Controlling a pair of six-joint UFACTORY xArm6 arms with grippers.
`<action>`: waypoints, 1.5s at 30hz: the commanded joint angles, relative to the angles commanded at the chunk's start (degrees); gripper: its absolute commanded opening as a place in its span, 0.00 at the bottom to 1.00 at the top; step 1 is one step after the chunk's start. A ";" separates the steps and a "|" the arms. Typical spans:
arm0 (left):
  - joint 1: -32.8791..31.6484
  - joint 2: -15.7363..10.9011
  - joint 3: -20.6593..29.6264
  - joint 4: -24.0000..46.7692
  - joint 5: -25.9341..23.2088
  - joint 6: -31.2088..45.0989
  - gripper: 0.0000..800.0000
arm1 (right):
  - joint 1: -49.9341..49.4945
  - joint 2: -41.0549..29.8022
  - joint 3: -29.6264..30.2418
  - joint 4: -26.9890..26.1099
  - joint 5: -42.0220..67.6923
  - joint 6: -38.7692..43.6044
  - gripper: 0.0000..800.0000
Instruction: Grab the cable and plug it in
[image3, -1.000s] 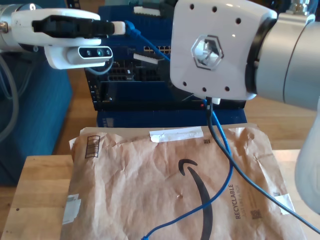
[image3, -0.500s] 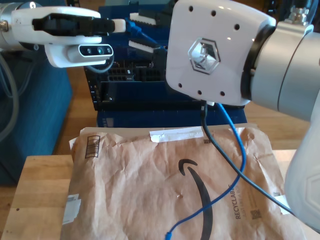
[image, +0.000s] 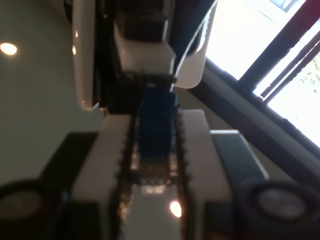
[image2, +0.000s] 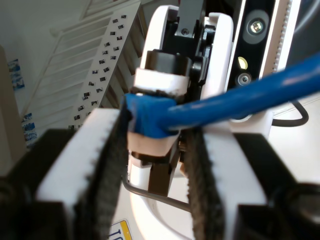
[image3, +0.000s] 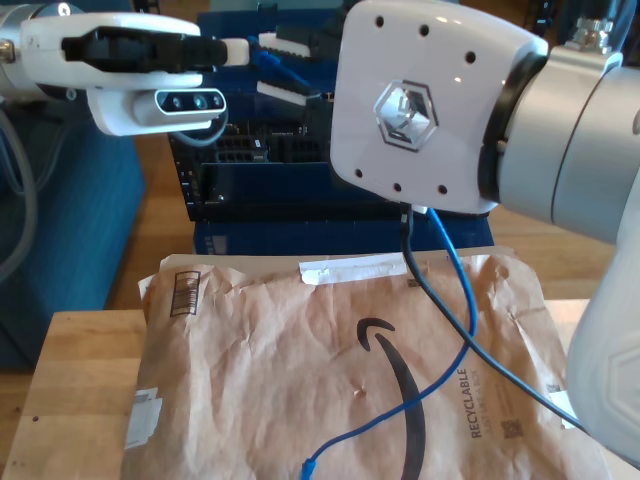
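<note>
Handover, by the look of it: 2 grippers meet nose to nose in the air, with the plug end of the cable (image: 156, 120) between them. My first gripper (image: 152, 145) has its toothed pads drawn in narrow on the blue plug, pinching it from both sides, probably to keep the plug steady and pointing forward. My second gripper (image2: 155, 150) stands a little wider than the plug, which lies near 1 pad with a gap at the other, so I judge it is not clamping.

From that plug the cable (image2: 225, 100) runs back over the second gripper's pad. In the exterior view it (image3: 455, 290) hangs below the big white arm (image3: 430, 100) and loops across a brown paper envelope (image3: 300, 380) on the wooden table (image3: 70, 380); its other end (image3: 310, 465) lies loose near the bottom edge. That slack leaves the held end free to move without tugging.

Behind the grippers sits a dark rack with rows of sockets (image3: 260, 170), likely where the plug is meant to go; nothing is plugged in yet. A regrip may be the reason for the 2-handed hold; the plug needs squaring to a socket first.
</note>
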 joint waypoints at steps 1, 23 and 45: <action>0.00 0.00 0.00 0.00 0.00 0.00 0.02 | 0.00 0.00 0.09 0.09 -0.18 0.00 0.13; 6.15 -0.97 -0.70 -0.62 -6.15 0.09 1.00 | -1.76 -0.70 2.90 -0.09 -1.14 1.05 0.00; 19.60 -11.78 2.55 60.22 -13.80 29.01 1.00 | -20.66 -8.88 16.88 -0.44 -0.44 0.88 0.00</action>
